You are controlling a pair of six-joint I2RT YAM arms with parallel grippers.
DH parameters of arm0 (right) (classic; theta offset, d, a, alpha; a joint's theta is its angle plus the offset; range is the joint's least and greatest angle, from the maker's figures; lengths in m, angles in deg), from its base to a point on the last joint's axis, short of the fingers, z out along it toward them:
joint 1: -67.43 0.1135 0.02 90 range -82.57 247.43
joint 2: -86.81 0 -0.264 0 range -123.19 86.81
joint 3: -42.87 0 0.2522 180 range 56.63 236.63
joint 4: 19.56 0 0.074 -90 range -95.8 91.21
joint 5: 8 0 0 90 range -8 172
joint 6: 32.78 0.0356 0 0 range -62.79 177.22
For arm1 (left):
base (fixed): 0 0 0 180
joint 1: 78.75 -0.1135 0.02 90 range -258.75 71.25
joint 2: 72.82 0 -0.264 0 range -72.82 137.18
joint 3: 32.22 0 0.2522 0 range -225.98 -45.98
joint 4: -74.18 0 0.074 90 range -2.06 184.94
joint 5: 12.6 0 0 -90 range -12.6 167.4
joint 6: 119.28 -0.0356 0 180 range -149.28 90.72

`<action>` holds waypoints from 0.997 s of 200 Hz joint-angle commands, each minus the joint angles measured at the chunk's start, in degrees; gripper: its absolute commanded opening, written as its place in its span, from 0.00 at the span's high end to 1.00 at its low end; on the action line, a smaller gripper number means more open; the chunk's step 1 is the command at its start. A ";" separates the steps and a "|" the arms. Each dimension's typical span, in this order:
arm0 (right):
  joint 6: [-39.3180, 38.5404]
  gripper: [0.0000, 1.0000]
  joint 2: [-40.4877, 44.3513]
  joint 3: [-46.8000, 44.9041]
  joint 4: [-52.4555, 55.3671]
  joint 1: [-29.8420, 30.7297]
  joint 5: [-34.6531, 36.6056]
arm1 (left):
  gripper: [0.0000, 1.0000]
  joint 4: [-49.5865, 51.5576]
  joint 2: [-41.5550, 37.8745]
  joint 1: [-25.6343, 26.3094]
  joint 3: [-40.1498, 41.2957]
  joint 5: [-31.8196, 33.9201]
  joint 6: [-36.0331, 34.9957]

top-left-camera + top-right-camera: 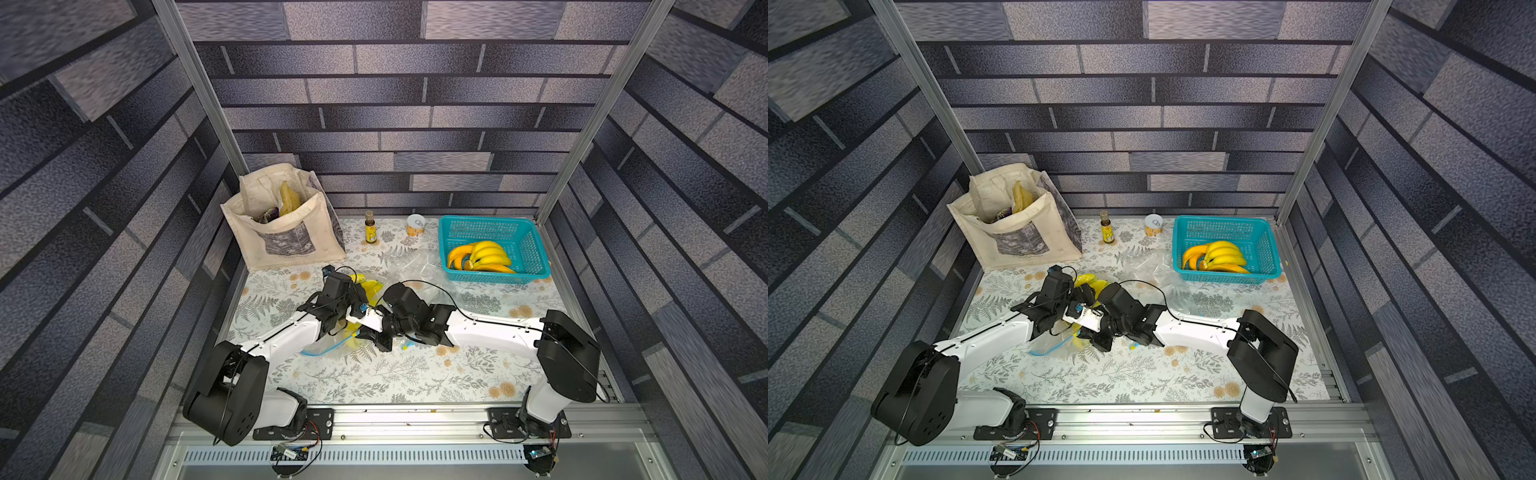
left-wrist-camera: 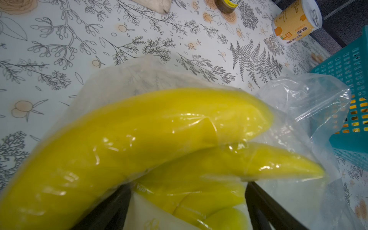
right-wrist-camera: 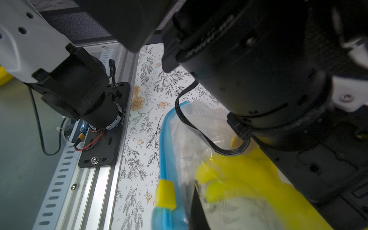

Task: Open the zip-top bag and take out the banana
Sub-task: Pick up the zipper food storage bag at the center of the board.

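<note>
Left fingers (image 2: 111,209) wide astride one clear zip-top bag (image 1: 334,353) | right fingers (image 3: 198,209) pinched shut | you see at least three yellow bananas (image 2: 139,129) inside, tips toward teal mesh basket (image 1: 490,219).

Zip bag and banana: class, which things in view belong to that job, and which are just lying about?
Job: zip bag, banana in it, left tool, right tool.
Lying about: tote, bottle, can, basket of bananas, crumpled clear bag.

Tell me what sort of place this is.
Probably a lab robot cell, not a home: brick-print wall panels, an aluminium frame post, a mounting rail fronting the floral tablecloth.
</note>
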 commanded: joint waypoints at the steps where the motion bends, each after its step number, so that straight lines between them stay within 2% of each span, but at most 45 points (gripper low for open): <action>1: 0.46 1.00 0.57 3.06 6.93 0.46 -2.67 | 0.00 5.96 -4.61 -0.37 1.84 1.02 -0.73; 25: -0.33 1.00 1.08 6.31 14.53 0.25 -0.72 | 0.00 13.64 -14.77 1.04 1.84 6.25 -4.20; 53: -0.72 1.00 1.58 8.92 19.45 -1.13 -1.42 | 0.00 20.95 -31.27 9.32 2.88 16.46 -10.46; 85: -0.20 1.00 1.14 11.48 22.26 -2.69 -4.53 | 0.00 25.32 -46.15 18.63 6.44 15.73 -16.82; 104: -0.46 1.00 0.28 12.99 24.29 -2.89 -5.10 | 0.00 26.54 -48.28 24.60 8.41 17.10 -18.14; 131: -0.38 1.00 0.03 13.25 24.77 -3.20 -4.70 | 0.00 29.96 -48.61 31.15 8.46 28.59 -15.85; 161: 0.02 1.00 1.02 11.66 23.90 -4.12 -4.66 | 0.00 33.36 -51.32 30.75 6.84 32.38 -15.81; 183: 0.05 1.00 1.89 10.23 23.26 -4.53 -3.76 | 0.00 35.77 -52.45 30.15 5.27 31.90 -15.24; 199: 0.48 1.00 1.83 10.08 23.25 -5.12 -4.11 | 0.03 35.93 -52.46 30.47 4.57 29.28 -16.86</action>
